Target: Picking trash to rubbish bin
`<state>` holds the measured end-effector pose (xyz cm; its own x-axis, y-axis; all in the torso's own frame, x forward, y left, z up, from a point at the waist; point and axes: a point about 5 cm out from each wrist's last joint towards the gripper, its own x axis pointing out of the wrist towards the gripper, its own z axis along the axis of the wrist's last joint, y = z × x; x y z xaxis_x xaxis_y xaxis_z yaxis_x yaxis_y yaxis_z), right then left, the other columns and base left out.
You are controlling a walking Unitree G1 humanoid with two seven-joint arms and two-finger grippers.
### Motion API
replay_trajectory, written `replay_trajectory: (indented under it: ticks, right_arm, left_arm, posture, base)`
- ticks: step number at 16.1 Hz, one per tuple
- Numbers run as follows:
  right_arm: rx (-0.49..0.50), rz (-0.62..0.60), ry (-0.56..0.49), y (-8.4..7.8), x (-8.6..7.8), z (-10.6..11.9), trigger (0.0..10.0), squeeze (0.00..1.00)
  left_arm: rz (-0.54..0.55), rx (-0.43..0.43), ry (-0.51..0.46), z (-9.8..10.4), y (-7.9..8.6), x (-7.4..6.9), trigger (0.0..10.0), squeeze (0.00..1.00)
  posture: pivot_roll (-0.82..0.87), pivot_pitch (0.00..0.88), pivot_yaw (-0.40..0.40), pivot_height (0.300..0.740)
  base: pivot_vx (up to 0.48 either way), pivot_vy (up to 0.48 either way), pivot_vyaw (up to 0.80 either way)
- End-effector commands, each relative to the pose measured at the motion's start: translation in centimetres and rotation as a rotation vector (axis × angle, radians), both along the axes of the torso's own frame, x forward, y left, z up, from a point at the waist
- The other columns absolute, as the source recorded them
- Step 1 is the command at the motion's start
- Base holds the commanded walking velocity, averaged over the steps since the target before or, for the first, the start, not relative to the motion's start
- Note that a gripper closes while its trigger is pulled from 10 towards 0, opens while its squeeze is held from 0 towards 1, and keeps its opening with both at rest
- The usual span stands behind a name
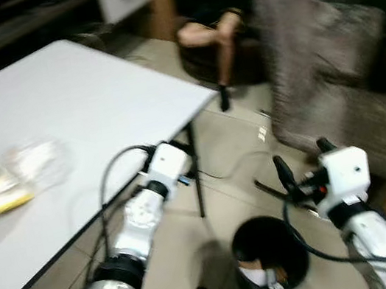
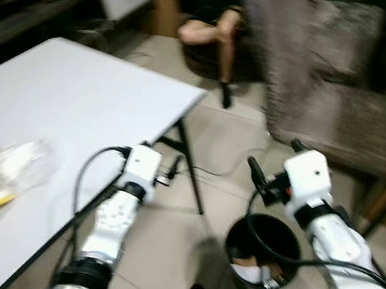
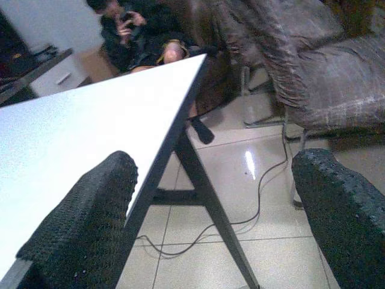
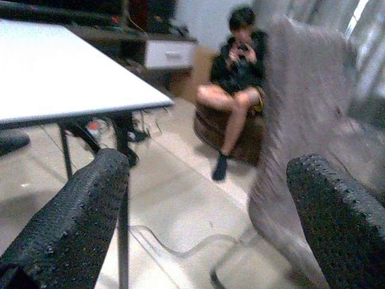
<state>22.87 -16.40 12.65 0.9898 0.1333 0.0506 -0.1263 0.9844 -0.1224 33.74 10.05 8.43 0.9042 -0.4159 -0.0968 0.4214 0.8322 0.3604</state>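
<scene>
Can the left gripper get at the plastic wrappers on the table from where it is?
Probably yes: the left gripper hangs open at the table edge, and bare tabletop lies between it and the plastic wrappers.

Living room: armchair (image 1: 329,68), table (image 1: 81,104)

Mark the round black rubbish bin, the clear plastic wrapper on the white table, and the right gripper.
round black rubbish bin (image 1: 293,237): left eye view, right rim.
clear plastic wrapper (image 1: 39,162): left eye view, wrapper's middle.
right gripper (image 4: 207,208): right wrist view, midway between open fingertips.
</scene>
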Motion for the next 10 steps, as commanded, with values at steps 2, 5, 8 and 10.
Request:
replay_trajectory:
  ticks: [2,5,8,10]
  right_arm:
    - [0.037,-0.107,-0.002,-0.3,0.4,0.0,10.0,0.0]
    - [0.082,-0.215,0.013,-0.9,0.4,-0.3,10.0,0.0]
    - [0.17,-0.319,0.011,-1.6,0.7,-0.1,10.0,0.0]
    - [0.232,-0.339,0.006,-1.6,1.0,0.2,10.0,0.0]
  left_arm:
    - [0.006,-0.042,0.019,0.2,-1.2,0.1,10.0,0.0]
    - [0.017,-0.094,0.054,-0.1,-1.8,0.0,10.0,0.0]
    - [0.029,-0.158,0.072,0.1,-1.8,0.2,10.0,0.0]
    - [0.023,-0.169,0.07,0.4,-1.8,0.4,10.0,0.0]
  posture:
    - [0.08,0.005,-0.013,0.74]
    - [0.09,0.015,-0.021,0.74]
    - [0.09,0.03,-0.019,0.74]
    - [0.09,0.03,-0.019,0.74]
  base:
    - [0.0,0.0,0.78]
    - [0.0,0.0,0.75]
    - [0.0,0.0,0.0]
    - [0.0,0.0,0.0]
